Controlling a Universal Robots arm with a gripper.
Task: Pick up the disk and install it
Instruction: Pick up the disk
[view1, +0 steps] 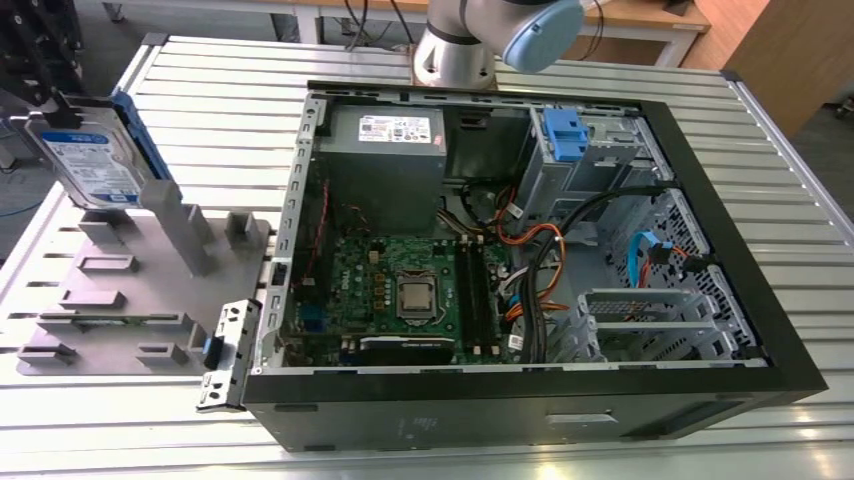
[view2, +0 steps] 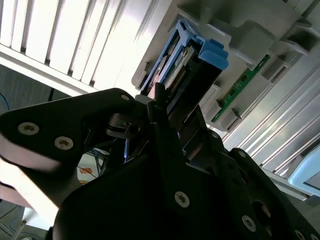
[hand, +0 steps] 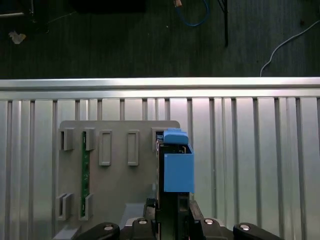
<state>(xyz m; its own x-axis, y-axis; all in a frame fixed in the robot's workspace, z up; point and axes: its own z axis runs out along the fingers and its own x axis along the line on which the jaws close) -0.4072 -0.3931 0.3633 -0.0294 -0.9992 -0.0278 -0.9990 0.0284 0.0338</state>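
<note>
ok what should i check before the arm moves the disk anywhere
1. The gripper is at the disk: ok, it straddles the disk in both wrist views.
2. Grip firm: cannot tell.
3. Disk free of the grey fixture: cannot tell; its lower end sits close to it.
4. The computer case is open: ok, side panel off.
5. The cables inside the case: not ok, they cross the interior.

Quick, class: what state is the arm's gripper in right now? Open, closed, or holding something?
Gripper: closed, holding the disk by one end.
</note>
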